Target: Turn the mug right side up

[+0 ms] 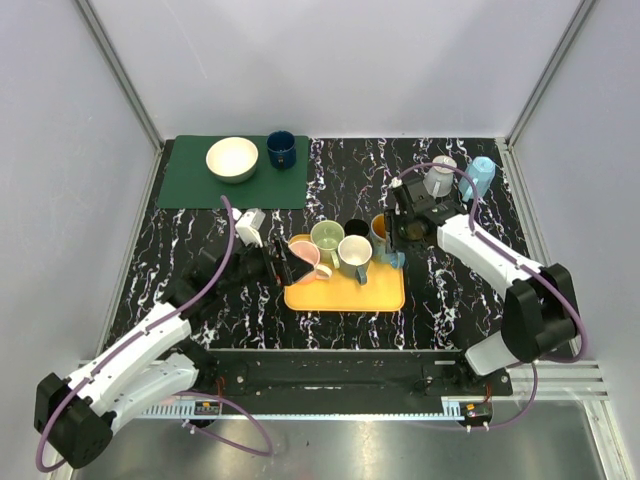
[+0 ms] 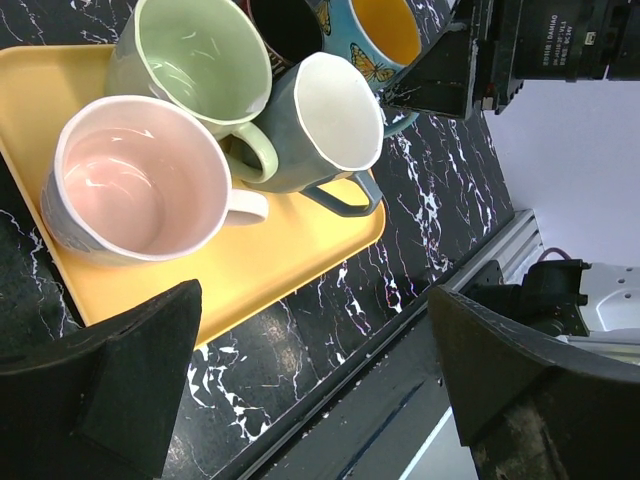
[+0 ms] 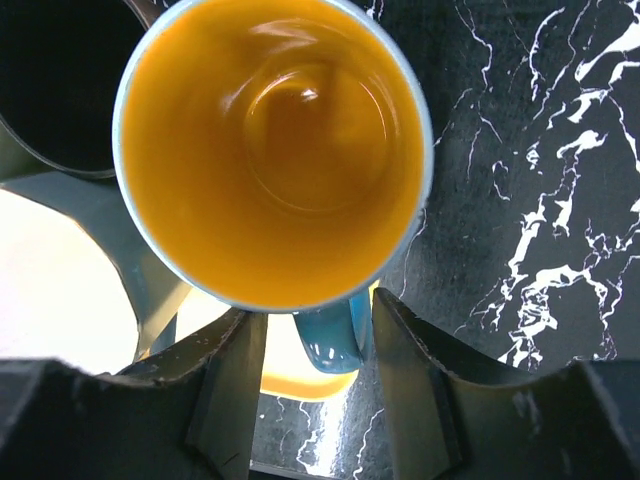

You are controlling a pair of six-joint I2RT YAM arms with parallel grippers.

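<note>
We see the blue mug with the orange inside [image 3: 275, 150] standing upright, mouth up, at the far right corner of the yellow tray [image 1: 345, 295], beside other upright mugs. Our right gripper [image 3: 318, 325] sits above it, fingers parted on either side of the handle with a gap showing. Our left gripper [image 2: 312, 320] hangs wide open just beside the pink mug [image 2: 140, 190], holding nothing.
</note>
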